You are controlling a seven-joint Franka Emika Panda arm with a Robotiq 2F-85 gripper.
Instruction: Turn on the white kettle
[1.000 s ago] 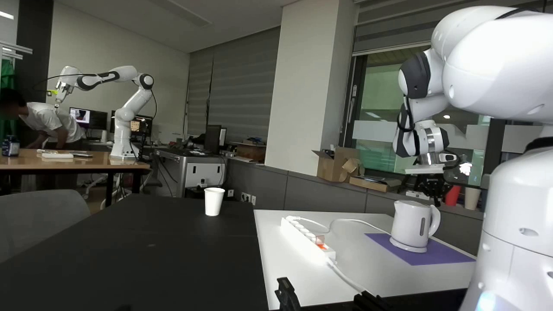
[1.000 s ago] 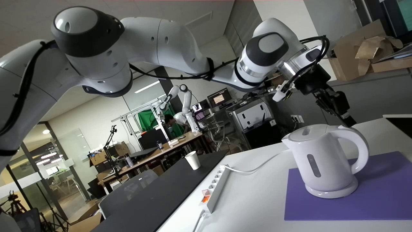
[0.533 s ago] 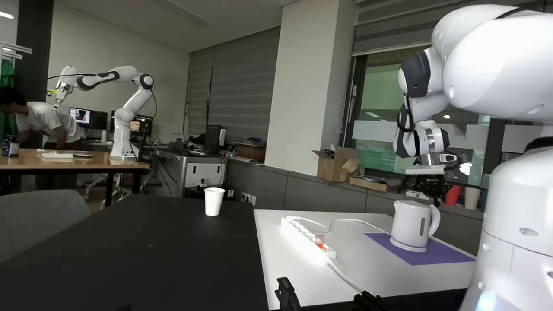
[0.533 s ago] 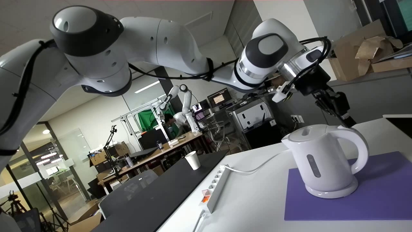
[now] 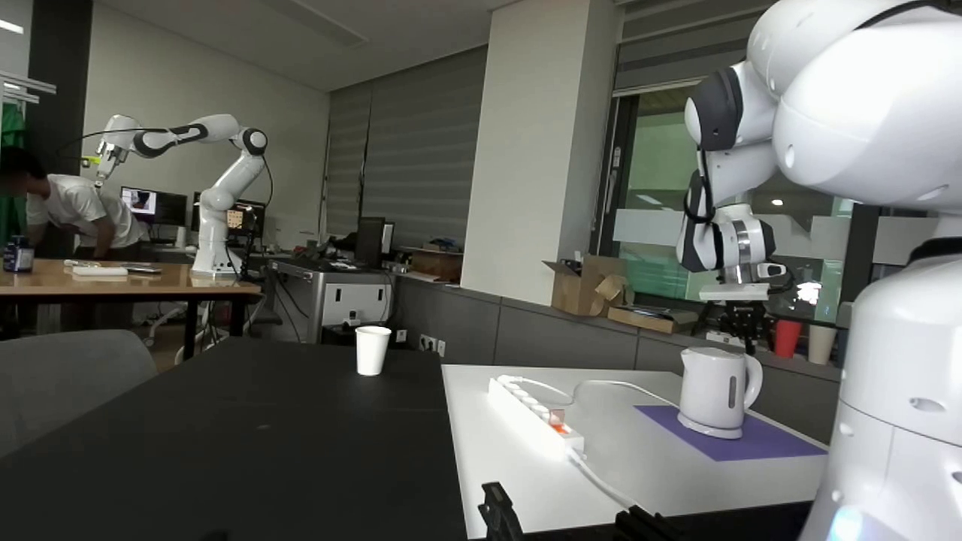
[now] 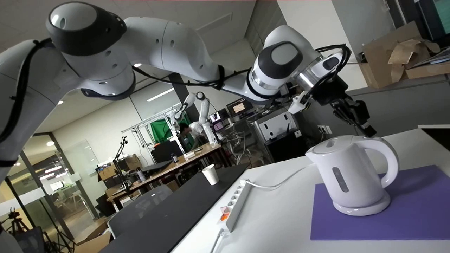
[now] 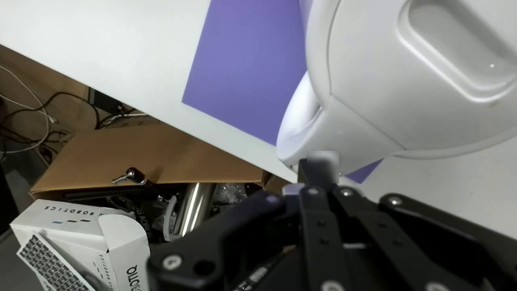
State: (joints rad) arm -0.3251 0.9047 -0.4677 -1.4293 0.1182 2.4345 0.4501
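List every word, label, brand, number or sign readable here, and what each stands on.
"N ROBOTICS", upside down, on the white box; start unclear.
"ROBOTICS", smaller, same box.
"OTIQ", sideways, on that box's flap; start cut off.
"AORUS", faint, on a dark item.
Too small or blurred to read: keyboard, monitors, dark bottle.
None visible on the white kettle.

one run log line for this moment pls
task: turn on white kettle | gripper: shut, by top of handle, contact unclear | white kettle: on purple sheet | on/off: cannot tell

Beyond a black table (image 5: 240, 428), a pale wall (image 5: 225, 83) and a pillar (image 5: 522, 165) between grey blinds (image 5: 428, 158) and a dark-framed window (image 5: 654, 173).
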